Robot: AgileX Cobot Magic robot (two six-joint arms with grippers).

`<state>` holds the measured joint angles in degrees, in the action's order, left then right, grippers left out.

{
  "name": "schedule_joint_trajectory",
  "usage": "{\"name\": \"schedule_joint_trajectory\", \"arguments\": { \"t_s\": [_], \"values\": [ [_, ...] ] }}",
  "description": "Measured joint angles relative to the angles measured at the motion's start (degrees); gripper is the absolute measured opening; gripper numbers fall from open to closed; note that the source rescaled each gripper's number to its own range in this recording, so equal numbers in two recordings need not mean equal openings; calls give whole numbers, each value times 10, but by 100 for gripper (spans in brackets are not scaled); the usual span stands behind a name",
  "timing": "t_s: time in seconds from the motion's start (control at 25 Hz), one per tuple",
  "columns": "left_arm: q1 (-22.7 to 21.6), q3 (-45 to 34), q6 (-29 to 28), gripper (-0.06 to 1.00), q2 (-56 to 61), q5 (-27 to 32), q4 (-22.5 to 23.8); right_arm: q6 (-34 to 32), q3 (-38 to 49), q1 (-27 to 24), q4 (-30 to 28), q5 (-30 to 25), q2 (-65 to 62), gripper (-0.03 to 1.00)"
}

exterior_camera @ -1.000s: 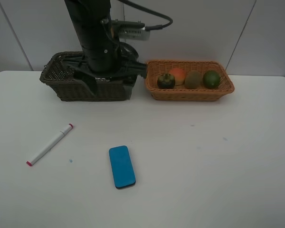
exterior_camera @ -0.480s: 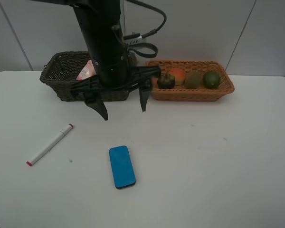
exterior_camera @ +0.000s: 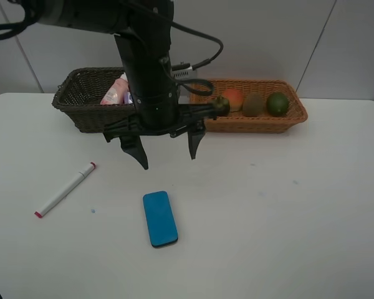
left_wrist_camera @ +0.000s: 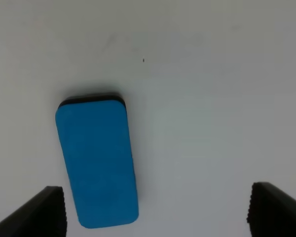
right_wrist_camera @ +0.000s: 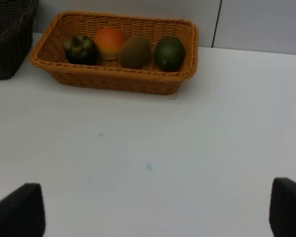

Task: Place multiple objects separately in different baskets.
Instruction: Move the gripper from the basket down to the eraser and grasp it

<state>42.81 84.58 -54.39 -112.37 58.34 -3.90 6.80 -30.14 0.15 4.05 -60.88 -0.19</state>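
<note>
Exterior high | left gripper empty, jaws wide apart, above table just short of flat blue block, probably lining up its pick | white red-tipped marker loose on table | four fruits sorted in light orange wicker basket | right gripper jaws apart, idle.

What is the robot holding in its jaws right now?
Nothing. The left gripper hangs open above the blue block, not touching it. The right gripper is open and empty too.

Marker left of block; behind them, left basket beside right basket with fruits.
</note>
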Motion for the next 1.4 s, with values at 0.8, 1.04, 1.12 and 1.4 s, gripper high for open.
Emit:
{"name": "schedule_joint_trajectory", "arguments": {
  "t_s": [0.8,1.04,1.12,1.4],
  "values": [
    [6,-114,-102,92,-15,-117,19,0,0,0,0,0,0,99],
    [6,-139,-104,92,-28,-150,19,0,0,0,0,0,0,99],
    [6,-139,-104,92,-31,-155,19,0,0,0,0,0,0,99],
    [6,-139,-104,92,-31,-167,20,0,0,0,0,0,0,99]
  ]
}}
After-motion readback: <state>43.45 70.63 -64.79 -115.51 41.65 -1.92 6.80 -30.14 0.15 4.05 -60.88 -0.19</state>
